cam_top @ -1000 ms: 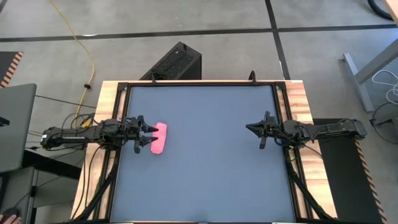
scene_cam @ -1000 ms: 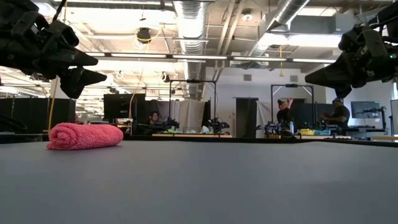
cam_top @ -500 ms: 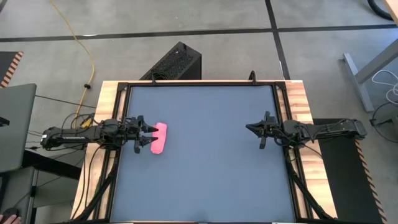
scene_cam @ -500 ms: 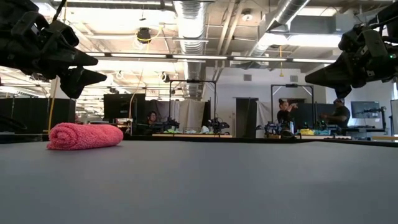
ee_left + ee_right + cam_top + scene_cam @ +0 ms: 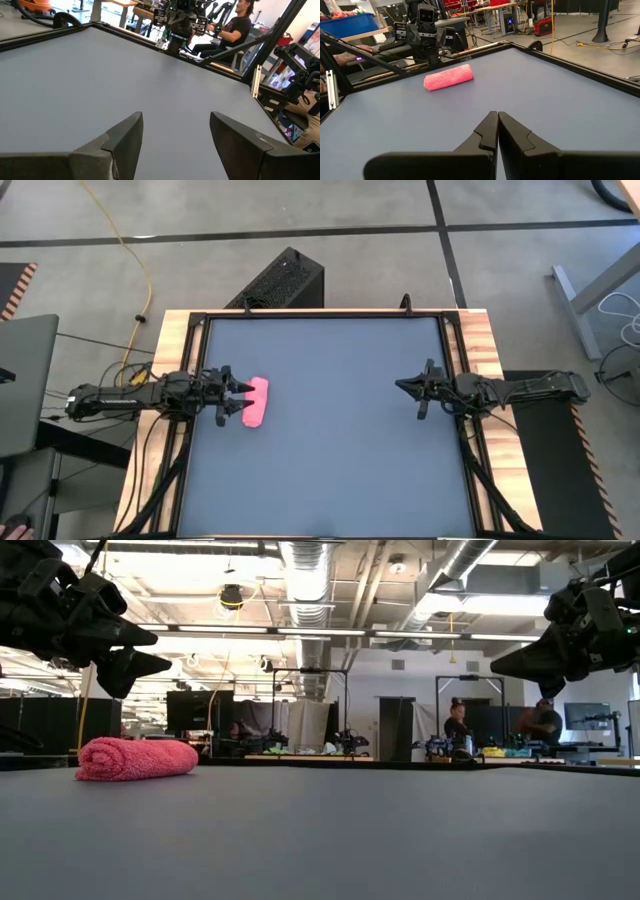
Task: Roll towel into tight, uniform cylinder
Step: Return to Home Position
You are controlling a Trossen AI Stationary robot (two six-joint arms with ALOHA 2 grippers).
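— Where was the towel [image 5: 256,402] just then?

— On the left part of the dark worktop [image 5: 340,450], lying free as a short pink roll, its length running roughly along the worktop's left edge. In the low view it looked fairly even from end to end, with no loose flap that I could make out.

— And the left jaws?

— Spread, holding nothing. The left arm [image 5: 130,395] reached in from the left edge. Its jaws hung just beside the towel, on the side toward that edge, raised above the roll and not touching it.

— The right ones?

— The right jaws were pressed together and empty. The right arm [image 5: 520,390] sat near the right edge, well apart from the towel, with bare worktop between them.

— So which step would you say was in hand?

— I judged the rolling done and the arms at the retreat: nothing was gripped, and neither arm bore on the cloth.

— What did the next move call for?

— Little from the right arm. The left arm needed to draw back toward its own edge while keeping its height. Its spread jaws sat so near the roll that a low or sideways sweep might nudge it and loosen the turns.
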